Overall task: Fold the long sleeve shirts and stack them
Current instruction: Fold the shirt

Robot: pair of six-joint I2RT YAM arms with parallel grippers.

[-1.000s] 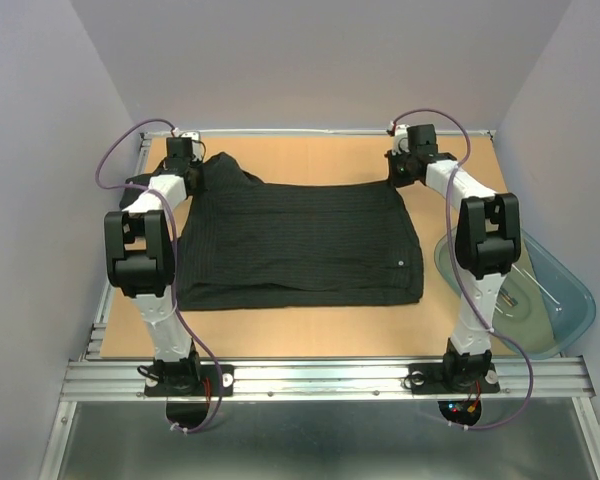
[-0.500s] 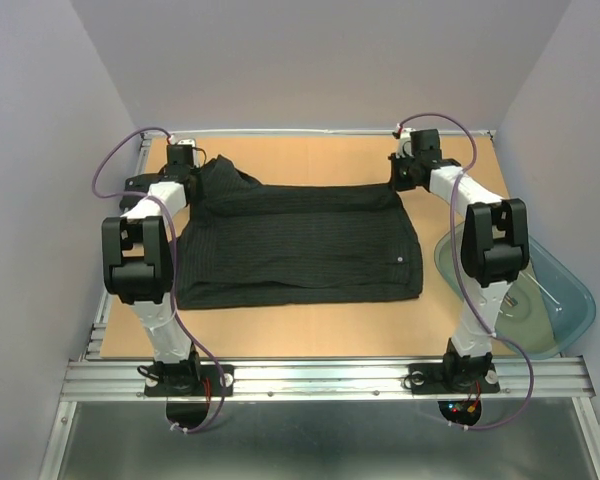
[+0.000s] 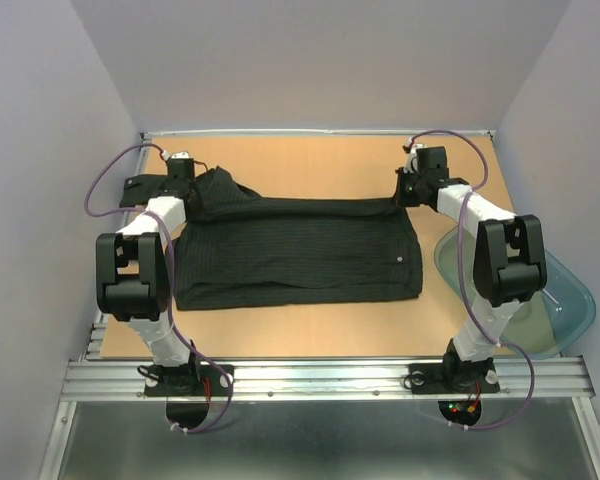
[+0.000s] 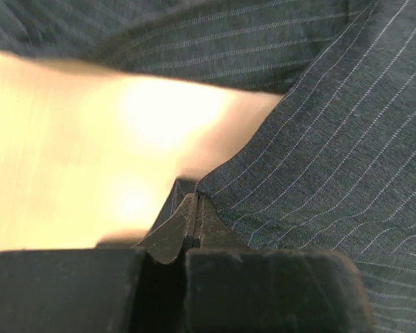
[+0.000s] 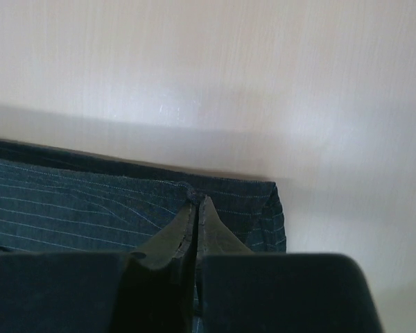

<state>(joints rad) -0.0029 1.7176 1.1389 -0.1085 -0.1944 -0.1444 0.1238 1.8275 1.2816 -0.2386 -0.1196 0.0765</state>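
At the far left of the table the left gripper is closed tight on the black pinstriped shirt; in the left wrist view its two dark fingers meet with no gap, and the left gripper pinches an edge of the shirt just above the pale board. The cloth near that grip rises in a bunched peak, lifted off the table. From there the far edge of the shirt runs in a taut, nearly straight line across to the right. The rest lies flat on the orange-brown board as a wide, roughly rectangular panel; its near edge is straight and parallel to the arm bases, and its fine pale stripes run mostly side to side. A small white button shows near the right edge.

At the far right corner of the cloth the right gripper is likewise shut on it. In the right wrist view the right gripper has its fingers pressed together on the hem of the shirt, close to the hem's corner; bare table lies beyond.

Furthest right, beside the table's edge, sits a translucent blue-green tub, partly hidden behind the right arm. Pale streaks show through its wall, perhaps only reflections; I cannot tell what it holds.
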